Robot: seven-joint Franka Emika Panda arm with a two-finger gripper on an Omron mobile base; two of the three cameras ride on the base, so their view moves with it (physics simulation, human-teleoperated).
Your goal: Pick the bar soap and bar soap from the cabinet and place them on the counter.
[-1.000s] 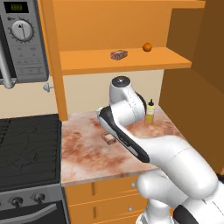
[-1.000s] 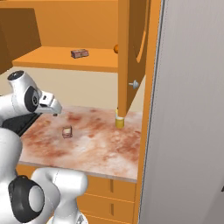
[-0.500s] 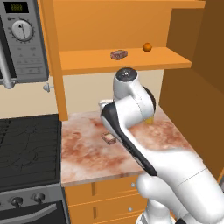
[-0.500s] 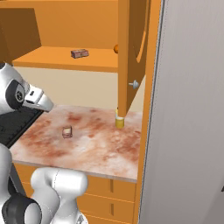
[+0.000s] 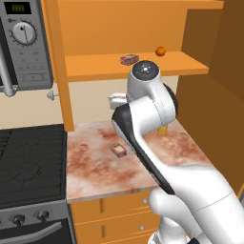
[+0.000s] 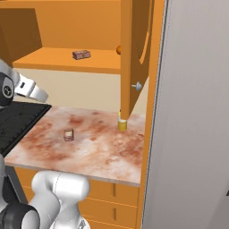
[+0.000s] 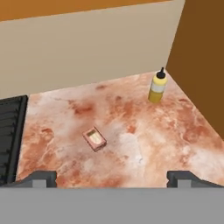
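Observation:
One bar soap (image 5: 129, 59) (image 6: 81, 54) lies on the orange cabinet's shelf (image 5: 90, 67) (image 6: 47, 59). The other bar soap (image 5: 118, 150) (image 6: 68, 134) (image 7: 95, 139) rests on the mottled counter (image 5: 95, 169) (image 6: 100, 150) (image 7: 135, 131), left of centre. My gripper (image 6: 41, 95) (image 7: 112, 178) hangs open and empty above the counter, below shelf height, looking down at the counter soap. Its fingertips (image 7: 41, 178) stand wide apart with nothing between them.
A small orange ball (image 5: 160, 50) sits on the shelf right of the soap. A yellow bottle (image 7: 157, 86) (image 6: 122, 121) stands at the counter's back right. The black stove (image 5: 28, 157) borders the counter's left, under a microwave (image 5: 24, 43). An open cabinet door (image 6: 134, 49) hangs right.
The arm has lifted, and the hand has risen and drifted left, away from the soap on the counter. The jaws stay open. Neither soap has moved.

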